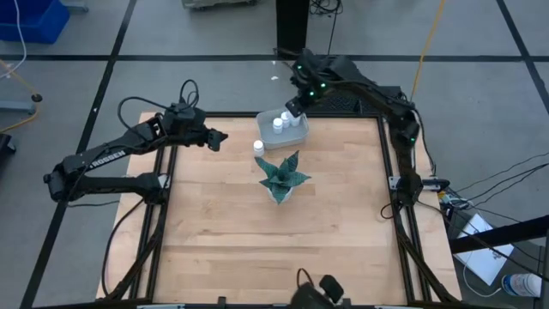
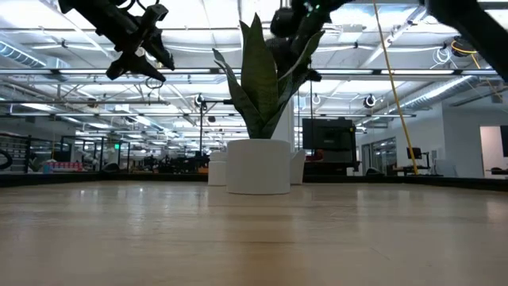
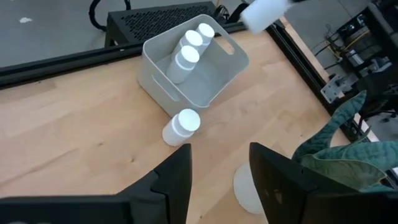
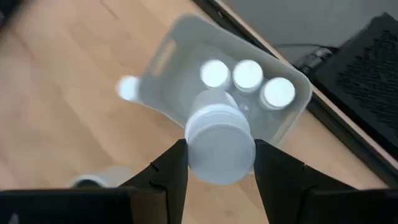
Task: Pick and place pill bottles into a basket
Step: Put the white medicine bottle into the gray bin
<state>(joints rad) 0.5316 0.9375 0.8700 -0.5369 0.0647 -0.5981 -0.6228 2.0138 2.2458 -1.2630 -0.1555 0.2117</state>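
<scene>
The pale basket (image 1: 281, 127) stands at the table's far edge with three white pill bottles (image 3: 186, 57) upright inside it. One more pill bottle (image 1: 258, 147) stands on the wood just in front of the basket, also seen as the pill bottle (image 3: 181, 126). My right gripper (image 4: 217, 163) hangs above the basket, shut on another pill bottle (image 4: 219, 140). My left gripper (image 3: 221, 180) is open in the air to the left of the loose bottle, nothing between its fingers. My right gripper pinches the pill bottle's two opposite sides (image 4: 193, 149) between its two fingers. The fingers slant down from the far right side. The bottle is lifted clear, tilted, right over the basket's open top (image 4: 186, 37).
A green spiky plant in a white pot (image 1: 281, 178) stands in the table's middle, just near of the loose bottle. The table's black frame rail (image 1: 163, 184) runs along the left and right sides. Bare wood (image 1: 257, 249) lies toward the near edge.
</scene>
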